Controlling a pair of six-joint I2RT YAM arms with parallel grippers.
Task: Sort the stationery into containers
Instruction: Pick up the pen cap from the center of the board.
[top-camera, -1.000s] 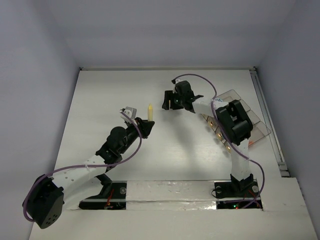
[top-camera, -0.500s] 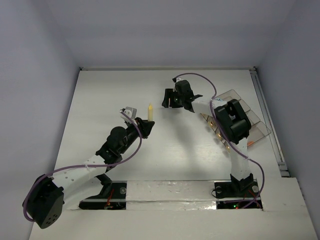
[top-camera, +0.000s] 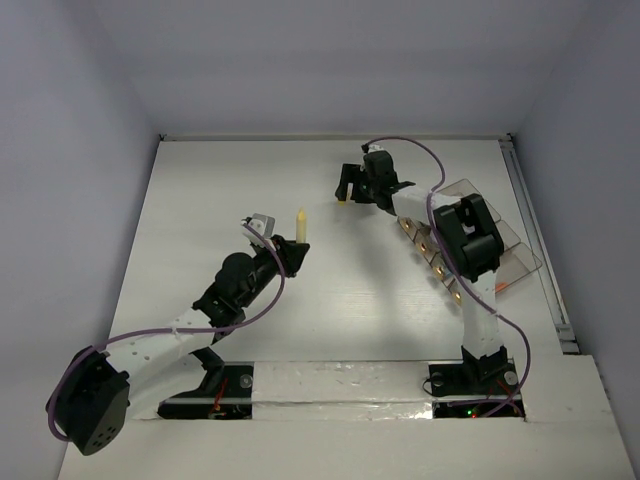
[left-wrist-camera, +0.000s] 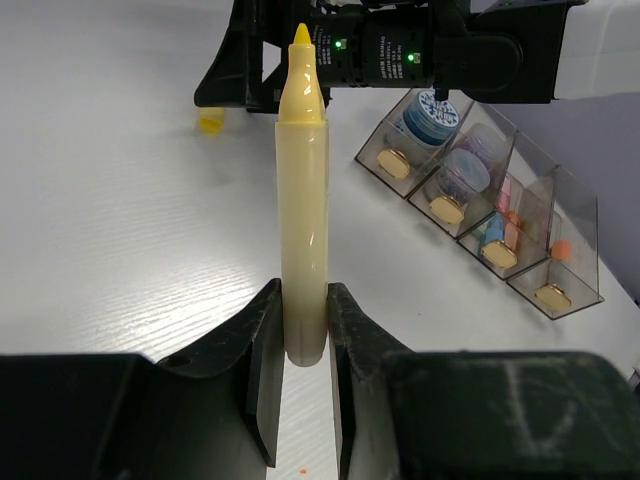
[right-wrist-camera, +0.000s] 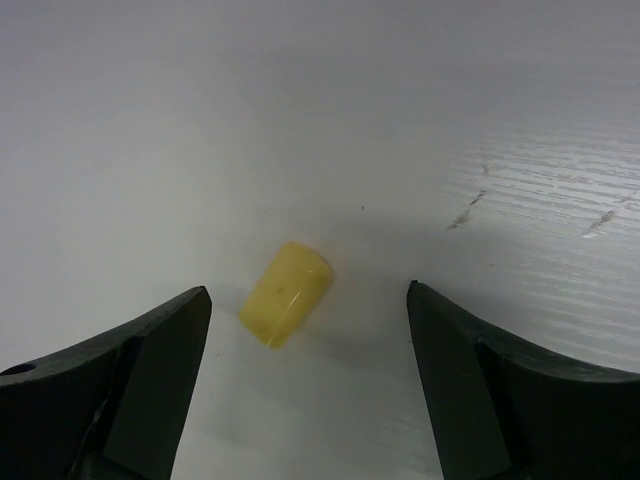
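My left gripper (top-camera: 290, 250) is shut on a pale yellow uncapped marker (left-wrist-camera: 302, 190) (top-camera: 299, 224), held by its rear end with the tip pointing away. A small yellow cap (right-wrist-camera: 286, 293) lies on the white table; it also shows in the top view (top-camera: 343, 199) and in the left wrist view (left-wrist-camera: 210, 122). My right gripper (right-wrist-camera: 308, 345) (top-camera: 347, 190) is open and hovers over the cap, jaws on either side, not touching it. The smoky clear organiser tray (left-wrist-camera: 575, 240) (top-camera: 510, 240) stands at the right, holding blue-white and purple tubs, pink and orange pieces.
The right arm (top-camera: 465, 250) reaches over the organiser and hides much of it in the top view. A rail (top-camera: 535, 230) runs along the table's right edge. Grey walls enclose the table on three sides.
My right gripper has moved right and farther back, and the yellow cap now shows on the table at its jaws. The left arm with the marker has not moved.
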